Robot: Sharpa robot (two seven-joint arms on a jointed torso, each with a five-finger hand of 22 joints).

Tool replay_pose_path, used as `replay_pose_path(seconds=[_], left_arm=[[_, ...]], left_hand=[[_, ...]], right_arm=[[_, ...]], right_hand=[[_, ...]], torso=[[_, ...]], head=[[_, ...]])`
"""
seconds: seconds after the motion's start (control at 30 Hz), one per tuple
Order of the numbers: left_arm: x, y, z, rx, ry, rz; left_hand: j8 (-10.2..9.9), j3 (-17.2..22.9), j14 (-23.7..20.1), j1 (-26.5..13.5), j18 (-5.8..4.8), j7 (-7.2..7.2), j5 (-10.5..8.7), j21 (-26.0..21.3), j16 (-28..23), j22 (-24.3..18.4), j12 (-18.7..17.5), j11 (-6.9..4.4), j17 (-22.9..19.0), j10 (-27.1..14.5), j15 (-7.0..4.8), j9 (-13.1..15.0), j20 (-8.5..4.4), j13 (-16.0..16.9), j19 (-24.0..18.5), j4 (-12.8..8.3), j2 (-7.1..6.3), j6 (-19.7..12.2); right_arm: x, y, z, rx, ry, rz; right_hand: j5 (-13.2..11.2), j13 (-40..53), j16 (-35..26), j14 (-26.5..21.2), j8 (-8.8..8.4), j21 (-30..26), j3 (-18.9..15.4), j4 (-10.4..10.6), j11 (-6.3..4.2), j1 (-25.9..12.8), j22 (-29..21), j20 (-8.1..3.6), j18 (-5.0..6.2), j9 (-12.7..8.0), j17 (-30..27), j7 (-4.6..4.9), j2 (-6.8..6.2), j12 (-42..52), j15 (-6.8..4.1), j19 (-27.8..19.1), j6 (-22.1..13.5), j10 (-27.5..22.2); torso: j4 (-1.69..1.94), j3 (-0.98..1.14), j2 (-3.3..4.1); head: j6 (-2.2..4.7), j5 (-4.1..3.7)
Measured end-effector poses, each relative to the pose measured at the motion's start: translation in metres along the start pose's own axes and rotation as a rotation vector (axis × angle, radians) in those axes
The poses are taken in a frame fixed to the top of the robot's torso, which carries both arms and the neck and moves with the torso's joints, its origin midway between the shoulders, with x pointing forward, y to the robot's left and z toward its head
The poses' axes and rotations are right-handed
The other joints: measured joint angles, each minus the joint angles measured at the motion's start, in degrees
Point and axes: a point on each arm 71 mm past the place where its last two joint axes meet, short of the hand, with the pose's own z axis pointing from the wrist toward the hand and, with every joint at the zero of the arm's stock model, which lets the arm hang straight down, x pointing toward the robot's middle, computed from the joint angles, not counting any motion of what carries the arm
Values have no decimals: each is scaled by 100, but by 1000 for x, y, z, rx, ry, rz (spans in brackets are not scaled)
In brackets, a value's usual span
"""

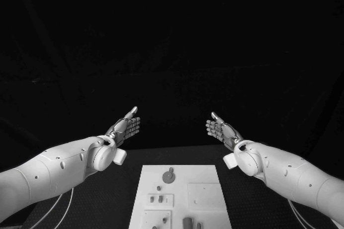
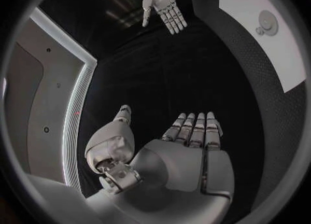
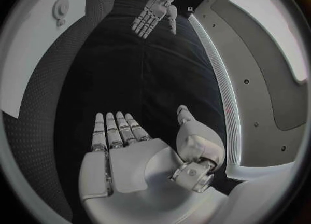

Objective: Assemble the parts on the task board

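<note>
**Desk:** Where's the board sitting for you?

**Me:** From the head view I've got the task board (image 1: 204, 174) at six o'clock, lying flat on the black table (image 1: 118, 199). A round disc part (image 1: 168, 177) sits near its far end. Nearer me there's a recess with two small pegs (image 1: 155, 199), and at the near edge a darker upright peg (image 1: 187, 222). I can't read any writing or markings on the board.

**Desk:** And the hands?

**Me:** My left hand (image 1: 126, 126) is at about ten o'clock from the board, raised beyond its far edge, fingers straight and apart, grasping nothing. My right hand (image 1: 220, 129) mirrors it at about two o'clock, also released and empty, palm facing the left one. Neither touches the board. My left wrist view shows the same flat, spread fingers (image 2: 196, 128).
</note>
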Motion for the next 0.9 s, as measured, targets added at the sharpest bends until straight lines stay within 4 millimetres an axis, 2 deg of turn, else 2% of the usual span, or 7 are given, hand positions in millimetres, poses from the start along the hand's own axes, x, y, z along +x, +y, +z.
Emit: replay_pose_path(seconds=[0.1, 0.2, 0.27, 0.37, 0.43, 0.63, 0.9], left_arm=[[14, 5, -6, 3, 11, -24], [31, 12, -15, 9, 10, -56], [45, 15, -23, 16, 5, -80], [64, 18, -37, 32, -11, -116], [75, 19, -46, 42, -28, -136], [98, 17, -71, 71, -104, -175], [104, 15, -85, 88, -199, -177]], left_hand=[[-162, -248, -396, -555, 1, -87, -25, -45, -185, -412, -48, -74, -272, -496, -99, -258, -40, -114, -452, 114, 45, -397], [-258, -383, -634, -894, 1, -138, -34, -45, -294, -661, -49, -121, -436, -795, -155, -413, -58, -184, -721, 199, 73, -640], [-294, -448, -726, -1022, 2, -159, -34, -68, -339, -757, -73, -134, -499, -909, -180, -473, -70, -209, -828, 217, 82, -732], [-360, -547, -890, -1248, 2, -205, -52, -83, -406, -927, -76, -165, -611, -1114, -221, -579, -92, -255, -1019, 269, 98, -889], [-387, -595, -966, -1350, 3, -218, -64, -89, -442, -1005, -76, -184, -662, -1202, -240, -624, -99, -269, -1104, 285, 111, -964], [-387, -595, -967, -1349, 2, -218, -64, -89, -442, -1021, -76, -184, -672, -1202, -241, -635, -99, -279, -1104, 285, 112, -964], [-387, -595, -967, -1349, 2, -218, -64, -89, -442, -1021, -76, -184, -672, -1202, -241, -637, -99, -280, -1104, 285, 112, -964]], right_arm=[[8, 2, -4, -9, 6, 10], [19, 5, -11, -27, 9, 27], [27, 8, -17, -40, 4, 43], [38, 12, -27, -54, -13, 69], [46, 14, -35, -62, -28, 86], [67, 21, -62, -73, -91, 141], [83, 27, -91, -61, -188, 182]], right_hand=[[-44, -238, -311, -411, -40, -149, -296, 161, -95, -480, -1073, -93, -37, -381, -252, -109, 4, -189, -93, -315, -460, -484], [-44, -381, -498, -658, -73, -240, -458, 268, -153, -769, -1722, -149, -38, -611, -405, -175, 5, -301, -152, -501, -734, -770], [-71, -438, -571, -757, -91, -260, -535, 298, -173, -877, -1975, -184, -121, -700, -463, -195, 5, -346, -170, -566, -839, -889], [-71, -498, -657, -855, -106, -301, -612, 343, -211, -1000, -2262, -193, -122, -802, -531, -241, 5, -387, -203, -638, -950, -1003], [-71, -526, -672, -889, -106, -309, -628, 359, -213, -1028, -2377, -224, -122, -844, -560, -250, 0, -401, -224, -669, -1002, -1066], [-71, -585, -758, -1004, -130, -354, -715, 398, -235, -1171, -2674, -234, -122, -945, -621, -274, 7, -452, -234, -760, -1122, -1191], [-71, -590, -758, -1004, -130, -354, -714, 399, -235, -1170, -2687, -234, -122, -950, -629, -273, 7, -452, -233, -760, -1122, -1191]], torso=[[42, -51, -25], [84, -107, -54], [105, -137, -69], [133, -171, -85], [145, -185, -91], [157, -199, -100], [159, -204, -101]], head=[[-138, -10], [-274, -19], [-341, -24], [-405, -29], [-424, -29], [-442, -29], [-443, -30]])
